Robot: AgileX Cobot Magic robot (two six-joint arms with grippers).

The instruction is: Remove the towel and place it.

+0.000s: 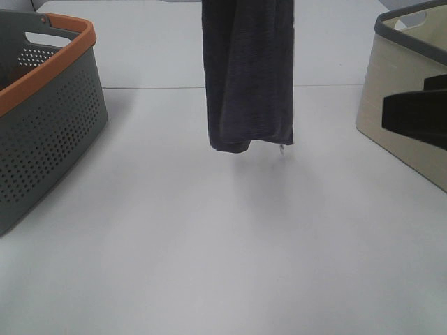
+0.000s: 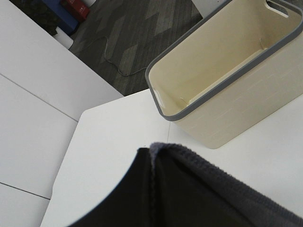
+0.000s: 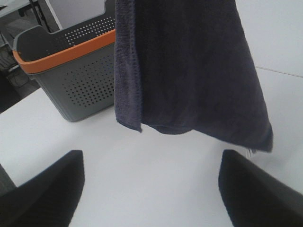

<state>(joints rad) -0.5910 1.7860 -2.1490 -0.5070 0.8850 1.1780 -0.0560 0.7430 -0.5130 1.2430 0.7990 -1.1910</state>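
Note:
The dark charcoal-purple towel (image 1: 248,77) hangs folded in the air over the back middle of the white table (image 1: 209,244), its top out of the exterior view. A small white tag (image 1: 281,148) dangles at its lower right corner. In the left wrist view the towel (image 2: 213,189) fills the near part and hides my left gripper's fingers, which hold it from above. My right gripper (image 3: 151,189) is open and empty, its fingers (image 3: 47,189) wide apart, facing the hanging towel (image 3: 189,71) from the right. It shows as a black shape (image 1: 415,115) in the exterior view.
A grey perforated basket with an orange rim (image 1: 42,125) stands at the left; it also shows in the right wrist view (image 3: 75,71). A cream basket with a grey rim (image 1: 405,91) stands at the right, empty inside in the left wrist view (image 2: 227,80).

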